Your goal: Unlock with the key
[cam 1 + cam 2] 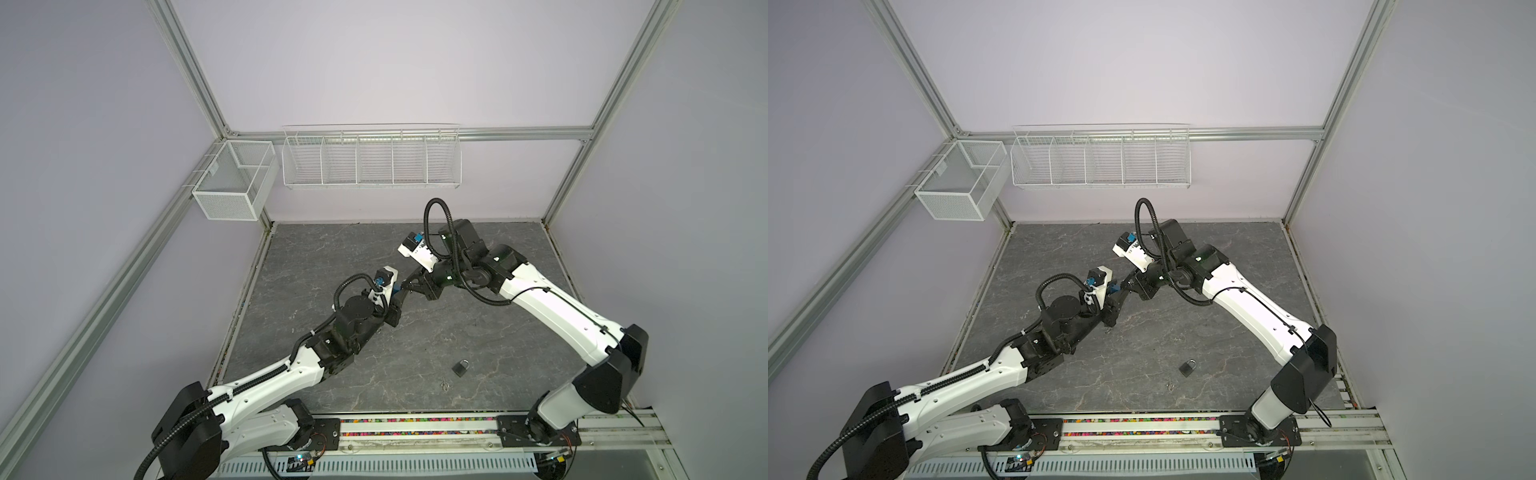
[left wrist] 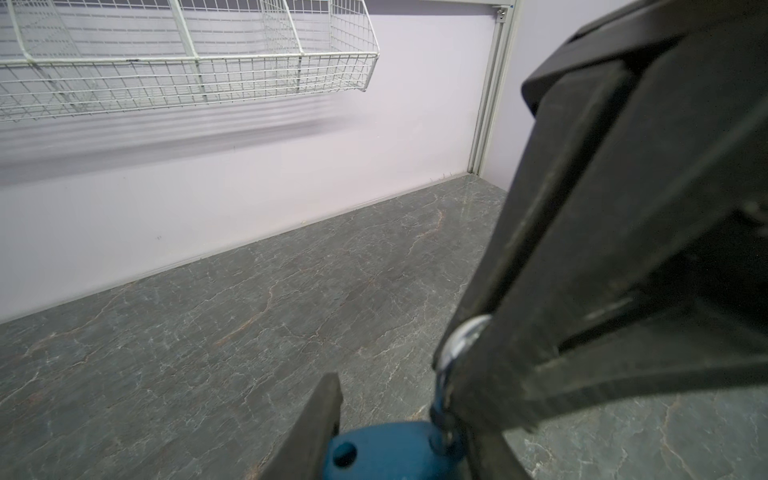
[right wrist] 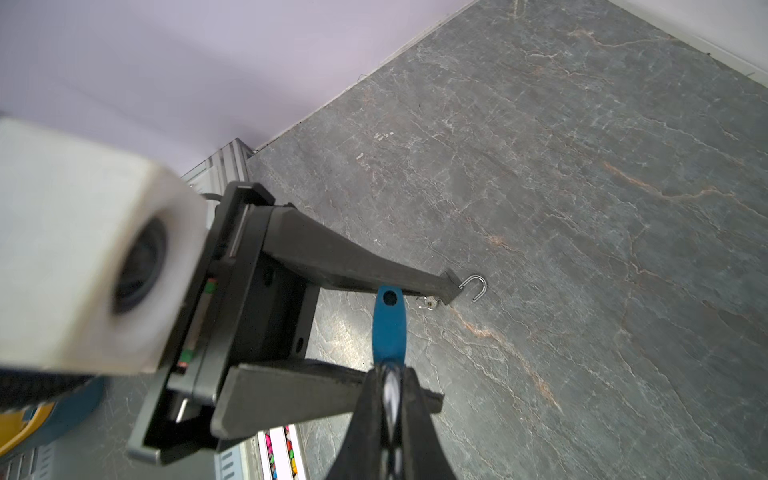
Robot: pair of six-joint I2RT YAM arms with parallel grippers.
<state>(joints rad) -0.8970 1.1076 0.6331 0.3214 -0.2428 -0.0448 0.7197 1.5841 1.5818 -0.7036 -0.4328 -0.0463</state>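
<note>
A blue padlock point(image 2: 386, 449) sits clamped between the fingers of my left gripper point(image 2: 399, 415), above the middle of the table. Its top face shows one empty shackle hole. The silvery shackle point(image 2: 463, 338) rises from the other end into my right gripper point(image 3: 390, 374), which is shut on it. In both top views the two grippers point(image 1: 401, 291) point(image 1: 409, 286) meet tip to tip at the blue padlock point(image 1: 1112, 288). What looks like a small silvery key on a ring point(image 1: 444, 384) lies on the table near the front.
A dark padlock point(image 1: 460, 368) lies on the grey marbled table point(image 1: 478, 324) beside the small key. Its shackle point(image 3: 473, 286) shows past the left finger. A white wire rack point(image 1: 370, 158) and a mesh basket point(image 1: 232, 183) hang on the walls.
</note>
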